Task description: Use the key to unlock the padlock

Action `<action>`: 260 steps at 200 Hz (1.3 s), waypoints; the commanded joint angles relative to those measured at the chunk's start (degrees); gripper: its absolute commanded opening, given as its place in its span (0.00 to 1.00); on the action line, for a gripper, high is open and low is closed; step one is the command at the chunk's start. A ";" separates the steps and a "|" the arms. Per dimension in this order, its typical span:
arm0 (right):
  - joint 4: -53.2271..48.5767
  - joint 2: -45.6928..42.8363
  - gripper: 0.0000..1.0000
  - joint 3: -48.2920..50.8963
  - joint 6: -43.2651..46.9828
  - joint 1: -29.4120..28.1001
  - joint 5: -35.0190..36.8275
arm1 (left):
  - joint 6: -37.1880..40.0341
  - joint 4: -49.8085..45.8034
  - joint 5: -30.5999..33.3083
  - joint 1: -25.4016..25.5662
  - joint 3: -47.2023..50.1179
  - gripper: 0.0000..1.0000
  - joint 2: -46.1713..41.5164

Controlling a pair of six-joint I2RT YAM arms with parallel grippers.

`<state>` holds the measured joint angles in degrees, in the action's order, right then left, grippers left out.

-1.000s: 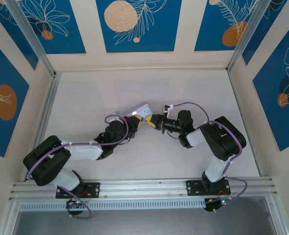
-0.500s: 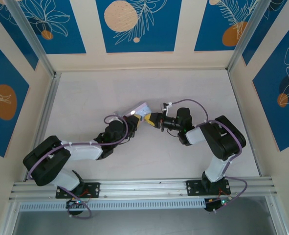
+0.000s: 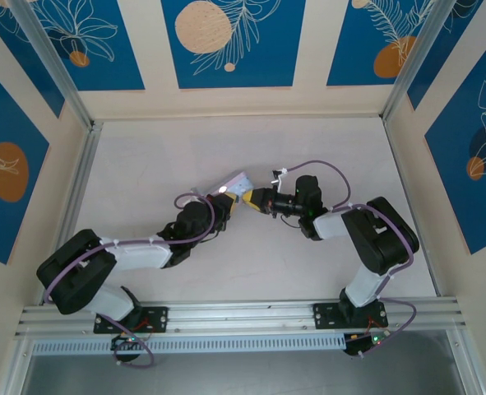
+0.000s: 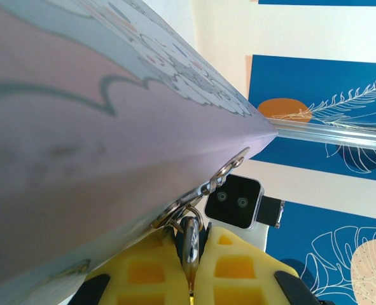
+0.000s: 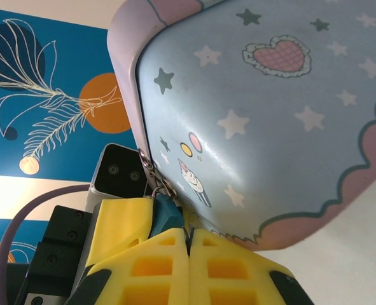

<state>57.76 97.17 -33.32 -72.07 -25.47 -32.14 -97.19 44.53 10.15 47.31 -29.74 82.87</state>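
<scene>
Tin [image 3: 238, 181], pastel blue with stars and a pink heart, sits tilted between the 2 grippers; its inside is hidden. At its edge a run of small silvery latch rings [image 4: 229, 170] hangs down, and below them the padlock [image 4: 188, 245], a small dark blue piece with a silvery shackle, sits just under the tin's rim. The left gripper [image 4: 191, 236] comes to the tin from the lower left, its yellow fingers [image 4: 143, 273] drawn tight on the padlock. The right gripper [image 5: 189, 236] meets the tin from the right, its 2 yellow fingers pressed flat together just under the tin's scalloped border. I cannot tell whether the key lies between them. The padlock's dark blue body [image 5: 165, 213] sits against the tin's lower edge just above those fingertips. From above, the 2 grippers nearly touch below the tin's corner. Under the tin lies a pale table [image 3: 160, 156], with blue wall panels [image 3: 226, 41] bearing orange discs beyond it.
</scene>
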 commanded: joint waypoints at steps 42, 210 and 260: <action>1.88 -1.69 0.00 -4.24 -8.05 -1.85 -0.85 | -1.18 3.97 -7.74 2.23 -4.18 0.00 -2.11; -6.87 -4.53 0.00 -5.54 -10.86 -1.33 -1.23 | -3.83 -0.58 -4.63 2.17 -4.32 0.00 -3.94; -6.96 -4.22 0.00 -5.71 -10.63 -1.24 -1.41 | -7.28 -4.13 -2.57 2.30 -4.27 0.00 -5.29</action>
<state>48.84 93.01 -36.56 -82.56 -25.54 -32.45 -102.65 40.18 11.62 47.40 -31.46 79.94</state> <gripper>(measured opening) 0.054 0.051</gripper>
